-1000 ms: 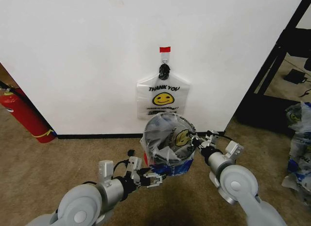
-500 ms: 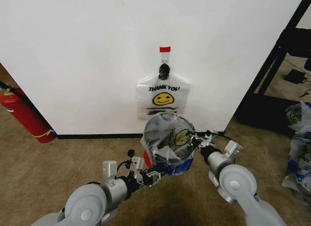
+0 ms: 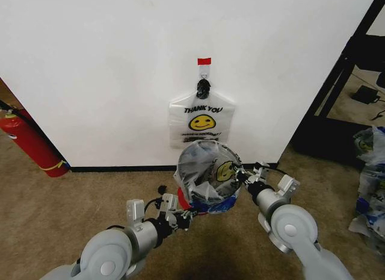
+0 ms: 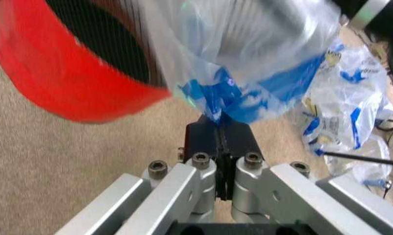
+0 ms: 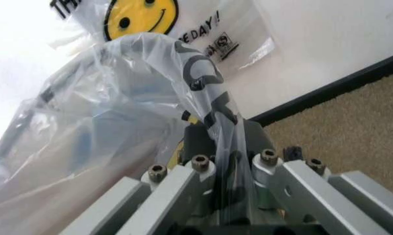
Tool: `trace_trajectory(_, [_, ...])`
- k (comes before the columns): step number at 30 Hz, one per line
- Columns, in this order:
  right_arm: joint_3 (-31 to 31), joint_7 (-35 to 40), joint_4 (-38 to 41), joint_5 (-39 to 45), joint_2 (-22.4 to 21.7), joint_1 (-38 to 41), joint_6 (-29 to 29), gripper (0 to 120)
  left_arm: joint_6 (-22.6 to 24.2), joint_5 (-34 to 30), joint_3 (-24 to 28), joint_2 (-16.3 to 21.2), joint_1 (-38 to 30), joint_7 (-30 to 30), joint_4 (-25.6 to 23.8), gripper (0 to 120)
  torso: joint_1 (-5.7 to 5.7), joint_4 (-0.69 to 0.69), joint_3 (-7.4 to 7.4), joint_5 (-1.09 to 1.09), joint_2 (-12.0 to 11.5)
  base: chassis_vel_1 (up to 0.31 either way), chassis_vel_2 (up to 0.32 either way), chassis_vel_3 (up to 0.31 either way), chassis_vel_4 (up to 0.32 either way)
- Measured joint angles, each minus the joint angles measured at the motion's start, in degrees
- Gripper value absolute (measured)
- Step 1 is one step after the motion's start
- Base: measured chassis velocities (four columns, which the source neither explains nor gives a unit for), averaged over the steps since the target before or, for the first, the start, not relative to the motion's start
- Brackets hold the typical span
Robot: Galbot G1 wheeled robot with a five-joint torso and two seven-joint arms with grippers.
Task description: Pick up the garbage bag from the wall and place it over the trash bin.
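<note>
Head view: our left tool (image 3: pixel 187 217) has drawn in under the small black wire-mesh trash bin (image 3: pixel 207 177), tugging the thin translucent white garbage bag (image 3: pixel 210 192) lower over its rim; another smiley bag (image 3: pixel 202 118) hangs above.
Left wrist view: tool clamped on the bag's blue patch (image 4: pixel 216 95).
Right wrist view: right tool (image 5: pixel 231 147) pinching bag film.

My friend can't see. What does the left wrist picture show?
The left gripper is shut on a blue patch of the garbage bag, which drapes the black mesh trash bin with a red base. More smiley bags lie on carpet.
</note>
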Motion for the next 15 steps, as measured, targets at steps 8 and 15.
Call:
trace_trajectory(8, [-0.1,0.6,1.0,1.0,0.6,-0.6,0.0,1,0.0,3.3,2.1,-2.9,0.3,0.4,2.4,0,-0.01,-0.01,0.0,0.0,0.0,0.0,0.0,0.0,0.0])
trace_trajectory(15, [0.0,1.1,2.3,1.5,0.4,-1.6,-0.5,1,-0.3,5.6,2.9,-4.3,-1.5,0.8,6.8,0,-0.01,0.0,0.0,0.0,0.0,0.0,0.0,0.0,0.0])
